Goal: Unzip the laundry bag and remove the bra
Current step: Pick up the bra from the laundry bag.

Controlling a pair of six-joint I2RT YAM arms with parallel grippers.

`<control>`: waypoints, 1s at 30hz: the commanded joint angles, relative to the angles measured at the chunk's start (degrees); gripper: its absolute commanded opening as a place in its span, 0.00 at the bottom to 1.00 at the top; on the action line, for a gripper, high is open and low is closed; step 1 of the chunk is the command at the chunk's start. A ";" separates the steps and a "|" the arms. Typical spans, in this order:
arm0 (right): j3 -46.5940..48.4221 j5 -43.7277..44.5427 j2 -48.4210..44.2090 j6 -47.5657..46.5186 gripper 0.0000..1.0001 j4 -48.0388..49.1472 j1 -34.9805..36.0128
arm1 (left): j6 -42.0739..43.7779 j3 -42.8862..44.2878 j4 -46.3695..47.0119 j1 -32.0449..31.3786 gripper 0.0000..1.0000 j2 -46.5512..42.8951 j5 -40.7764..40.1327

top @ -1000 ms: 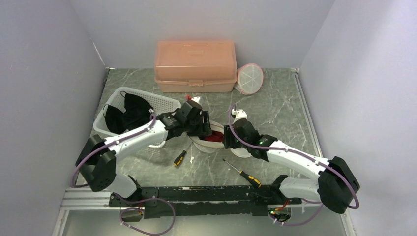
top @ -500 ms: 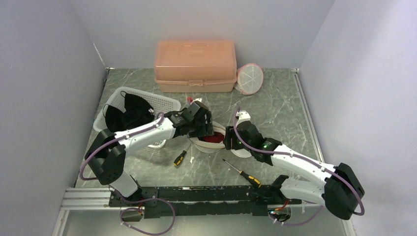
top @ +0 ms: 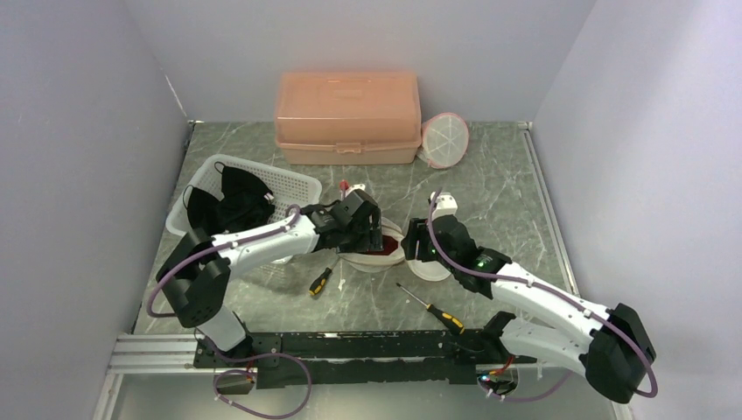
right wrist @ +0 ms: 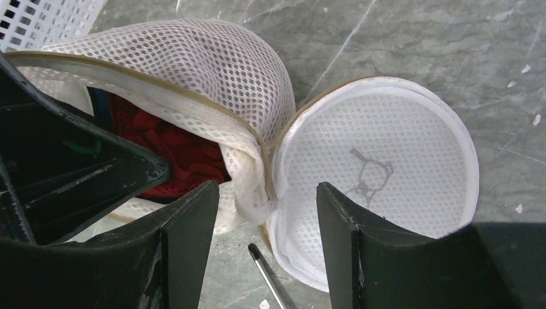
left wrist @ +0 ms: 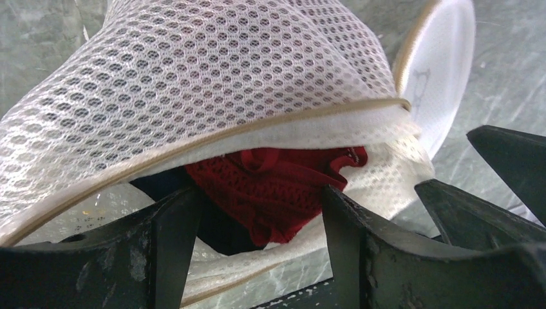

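— Starting with the task's thing: where is it found?
— The white mesh laundry bag (right wrist: 193, 64) is set at the middle of the marbled table (top: 490, 192), between the two grippers. Its zip is seen undone, and the round lid (right wrist: 380, 174) is laid flat on the table at the right side, joined to the dome at one edge.
— And the bra?
— The red bra (left wrist: 270, 183) is seen inside the bag, under the raised mesh dome, and is exposed at the mouth.
— How are the pincers held?
— The left gripper (left wrist: 261, 206) is spread, with its fingers placed at the mouth on either side of the red fabric; nothing is clamped. The right gripper (right wrist: 267, 193) is spread as well. The seam where dome meets lid is framed between its fingers and is not touched by them.
— What else is noted?
— A white basket (top: 289, 179) filled with black garments (top: 227, 201) is placed left of the bag. A peach plastic box (top: 347, 114) is set at the back wall, and a second round mesh bag (top: 444, 140) is leaned on its right end. A stubby screwdriver (top: 320, 281) is laid just near-left of the bag. A long screwdriver (top: 435, 310) is laid on the near side, with its tip pointed toward the dome.
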 commanded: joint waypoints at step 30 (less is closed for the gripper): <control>5.34 -13.67 4.46 -2.34 0.71 5.79 -4.70 | 3.97 -5.66 13.01 2.31 0.03 -7.26 6.70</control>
